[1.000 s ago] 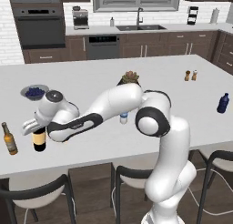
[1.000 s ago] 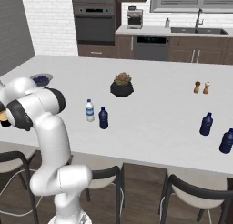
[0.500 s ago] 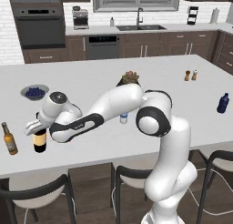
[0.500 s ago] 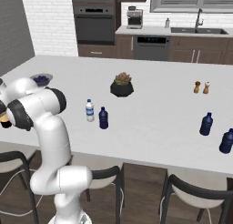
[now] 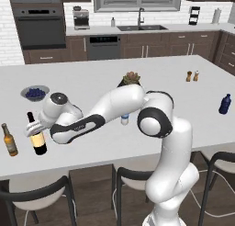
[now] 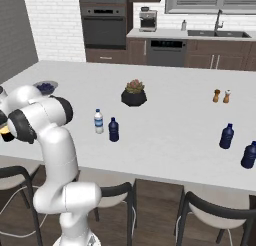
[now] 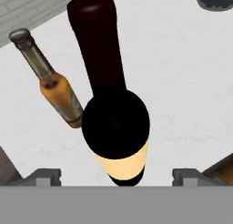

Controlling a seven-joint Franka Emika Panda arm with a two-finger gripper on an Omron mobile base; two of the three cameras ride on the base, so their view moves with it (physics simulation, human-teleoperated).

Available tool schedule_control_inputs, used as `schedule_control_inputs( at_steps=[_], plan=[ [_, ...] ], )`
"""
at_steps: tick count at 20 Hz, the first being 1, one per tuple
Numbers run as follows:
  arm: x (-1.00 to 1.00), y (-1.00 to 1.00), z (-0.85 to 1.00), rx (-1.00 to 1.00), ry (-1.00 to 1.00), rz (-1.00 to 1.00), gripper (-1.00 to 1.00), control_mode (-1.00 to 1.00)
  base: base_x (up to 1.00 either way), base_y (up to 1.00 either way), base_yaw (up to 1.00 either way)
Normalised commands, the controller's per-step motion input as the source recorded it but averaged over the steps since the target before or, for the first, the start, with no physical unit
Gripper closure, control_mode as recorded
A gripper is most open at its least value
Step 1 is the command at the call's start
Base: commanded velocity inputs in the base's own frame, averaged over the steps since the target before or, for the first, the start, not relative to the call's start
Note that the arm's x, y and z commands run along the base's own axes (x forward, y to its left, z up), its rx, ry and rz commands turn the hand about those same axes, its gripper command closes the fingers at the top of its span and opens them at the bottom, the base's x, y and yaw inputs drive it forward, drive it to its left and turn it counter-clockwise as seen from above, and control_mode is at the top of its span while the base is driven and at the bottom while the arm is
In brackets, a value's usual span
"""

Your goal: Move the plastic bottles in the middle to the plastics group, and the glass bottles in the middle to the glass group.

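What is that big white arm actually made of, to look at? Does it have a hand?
The arm is a chain of smooth, rounded glossy white shells, joined by dark, almost black bands at the joints. It rises from a thick white column. Its hand is a gripper with two small, blocky grey fingers, seen in the hand view. The thin pale curves beside the base are parts of the chairs.

the wine bottle (image 7: pixel 116 118), centre of the hand view, looks like near-black glass with a smooth dark red neck and a matt tan paper label. the beer bottle (image 7: pixel 54 86) at upper left is translucent amber glass with a dull metal cap. the counter (image 5: pixel 151 82) is smooth, matt white. at centre of the right base view, the clear bottle (image 6: pixel 98 121) looks plastic, the dark blue bottle (image 6: pixel 114 129) solid and faintly glossy.
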Motion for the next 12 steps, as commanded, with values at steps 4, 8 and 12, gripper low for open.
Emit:
schedule_control_inputs(
  at_steps=[4,8,12],
  plan=[
    [-0.25,0.00,0.01,0.00,0.00,0.00,-1.00,-1.00,0.00,0.00,0.00],
    [-0.63,-0.06,0.25,0.00,-0.03,-0.04,-1.00,-1.00,0.00,0.00,0.00],
    [-0.81,-0.53,0.58,0.00,-0.10,-0.13,-1.00,-1.00,0.00,0.00,0.00]
  ],
)
